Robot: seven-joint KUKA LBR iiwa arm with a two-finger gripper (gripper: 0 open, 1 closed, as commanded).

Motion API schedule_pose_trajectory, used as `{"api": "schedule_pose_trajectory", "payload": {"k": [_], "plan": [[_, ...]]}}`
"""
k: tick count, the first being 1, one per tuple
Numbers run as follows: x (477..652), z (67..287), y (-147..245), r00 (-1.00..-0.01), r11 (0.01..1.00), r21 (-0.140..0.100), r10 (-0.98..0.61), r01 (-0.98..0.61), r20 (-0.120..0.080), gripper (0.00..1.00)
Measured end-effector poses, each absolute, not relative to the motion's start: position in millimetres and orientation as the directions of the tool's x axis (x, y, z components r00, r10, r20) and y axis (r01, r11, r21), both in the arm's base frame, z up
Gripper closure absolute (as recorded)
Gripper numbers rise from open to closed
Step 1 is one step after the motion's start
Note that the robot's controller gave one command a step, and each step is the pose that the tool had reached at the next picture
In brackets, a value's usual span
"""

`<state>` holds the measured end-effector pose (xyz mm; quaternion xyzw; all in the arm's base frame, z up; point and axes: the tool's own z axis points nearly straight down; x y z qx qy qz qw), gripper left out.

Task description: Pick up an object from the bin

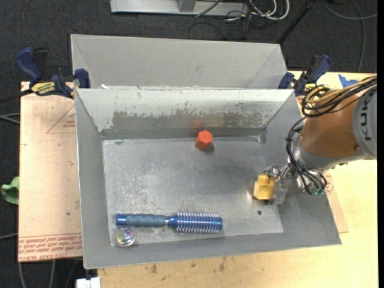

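While gripper [276, 183] stood at one yellow block [263, 188], its grip was indeterminable.
Also: one orange block [204, 139], one blue hairbrush [174, 222], one shiny ball [125, 237].

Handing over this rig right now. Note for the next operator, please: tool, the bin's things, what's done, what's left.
Tool: low at the right side of the bin, close beside a small yellow block; grip on it cannot be told.
Elsewhere: orange block by the back wall, blue hairbrush along the front, small shiny ball at its handle end, front left.
Done: nothing is out of the bin.
Left: secure one thing and lift it out.
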<state>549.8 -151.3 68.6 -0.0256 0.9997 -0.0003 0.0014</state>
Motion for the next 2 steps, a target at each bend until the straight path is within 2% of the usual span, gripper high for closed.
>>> {"api": "schedule_pose_trajectory", "payload": {"k": [1, 2], "plan": [[552.0, 133.8, -150.7, -0.999, 0.999, -0.003, -0.052, -0.052, -0.009, 1.0], [553.2, 146.4, -150.5, -0.999, 0.999, -0.001, -0.053, -0.053, -0.005, 1.0]]}}
